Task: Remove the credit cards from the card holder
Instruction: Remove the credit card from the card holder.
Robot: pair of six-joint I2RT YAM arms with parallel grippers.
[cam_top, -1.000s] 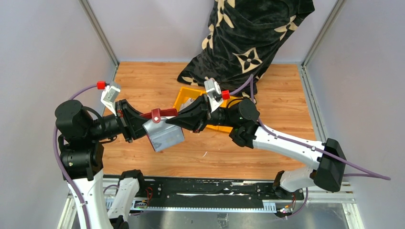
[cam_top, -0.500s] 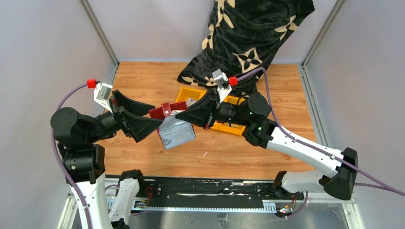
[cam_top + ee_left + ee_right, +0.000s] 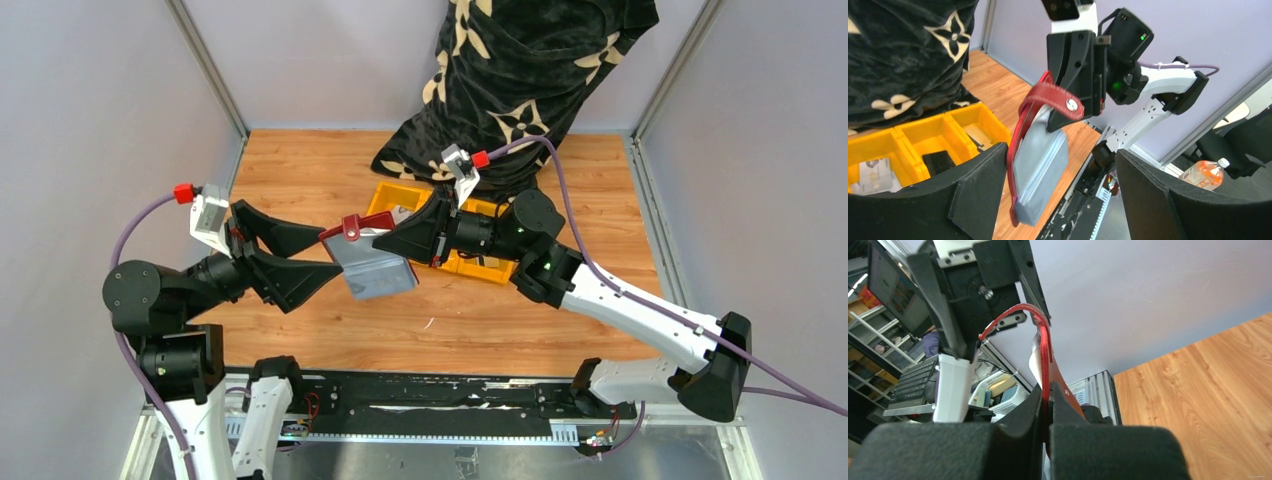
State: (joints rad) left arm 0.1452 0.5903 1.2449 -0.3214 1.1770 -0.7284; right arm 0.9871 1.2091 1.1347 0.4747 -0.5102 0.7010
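The card holder (image 3: 375, 268), dark red with a silvery-grey inner block, hangs in the air over the table's middle. My right gripper (image 3: 388, 240) is shut on its red cover near the snap tab (image 3: 351, 227); in the right wrist view the gripper (image 3: 1048, 400) pinches the thin red leather (image 3: 1043, 340). My left gripper (image 3: 328, 254) stands open just left of the holder. In the left wrist view the card holder (image 3: 1040, 165) hangs ahead of the wide-open left gripper (image 3: 1060, 155), close to one finger (image 3: 980, 187). A printed credit card (image 3: 873, 172) lies in the yellow bin.
A yellow three-compartment bin (image 3: 478, 268) sits under the right arm, and in the left wrist view the bin (image 3: 910, 131) also holds a bulky black object (image 3: 938, 161). A black flower-patterned cloth (image 3: 520, 80) covers the table's far edge. Grey walls stand on both sides.
My left gripper has let go of the card holder and opened wide. The right gripper keeps the holder and has carried it slightly right and up.
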